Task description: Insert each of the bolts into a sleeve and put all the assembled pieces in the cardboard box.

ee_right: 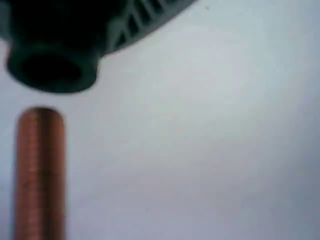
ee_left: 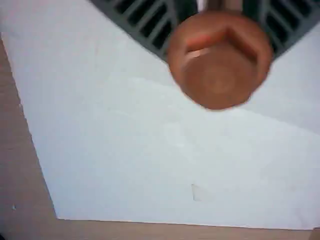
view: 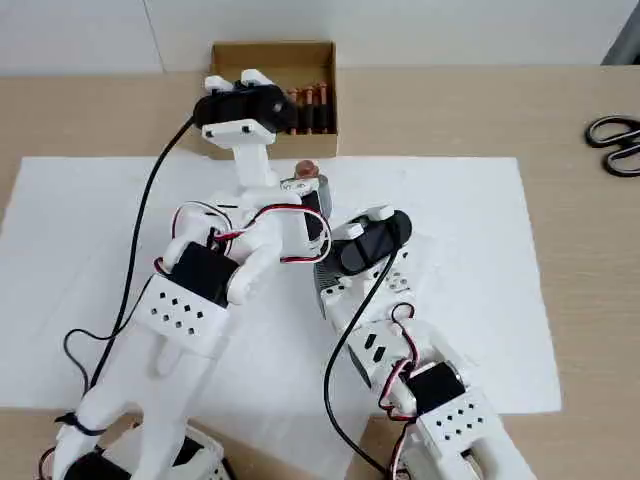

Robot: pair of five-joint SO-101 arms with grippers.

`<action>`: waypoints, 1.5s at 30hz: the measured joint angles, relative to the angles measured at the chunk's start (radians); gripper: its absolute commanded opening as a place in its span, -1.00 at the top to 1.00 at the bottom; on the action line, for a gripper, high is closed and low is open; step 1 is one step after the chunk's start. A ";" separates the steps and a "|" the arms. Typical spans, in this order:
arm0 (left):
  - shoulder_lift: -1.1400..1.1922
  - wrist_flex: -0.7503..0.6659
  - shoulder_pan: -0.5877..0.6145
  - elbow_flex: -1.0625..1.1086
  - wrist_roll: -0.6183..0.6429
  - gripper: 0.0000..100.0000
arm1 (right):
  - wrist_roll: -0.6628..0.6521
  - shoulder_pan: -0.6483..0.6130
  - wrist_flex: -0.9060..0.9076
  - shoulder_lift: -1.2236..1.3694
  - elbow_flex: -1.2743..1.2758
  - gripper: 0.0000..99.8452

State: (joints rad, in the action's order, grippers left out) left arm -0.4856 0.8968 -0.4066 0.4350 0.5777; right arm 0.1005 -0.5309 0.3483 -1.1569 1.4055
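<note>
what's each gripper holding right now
left gripper: closed on the bolt
right gripper: closed on the sleeve

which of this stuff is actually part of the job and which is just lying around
Job:
bolt
sleeve
box
assembled pieces in the box

Lying about:
scissors
paper

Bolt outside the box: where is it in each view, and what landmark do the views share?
High view: bolt head just in front of the box.
Left wrist view: head facing the camera, close up.
Right wrist view: threaded shank just short of the sleeve.
Shared landmark: the white paper beneath.
</note>
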 measured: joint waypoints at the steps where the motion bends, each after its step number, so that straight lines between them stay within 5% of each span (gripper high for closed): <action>1: 0.000 0.005 0.000 0.000 -0.005 0.99 | 0.000 0.000 0.000 0.000 0.000 0.99; 45: 0.000 0.094 -0.066 0.026 -0.054 0.99 | 0.003 -0.003 -0.003 -0.002 0.000 0.99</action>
State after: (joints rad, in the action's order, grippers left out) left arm -0.4856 0.9904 -0.4726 0.4611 0.5240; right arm 0.1036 -0.5340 0.3452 -1.1584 1.4055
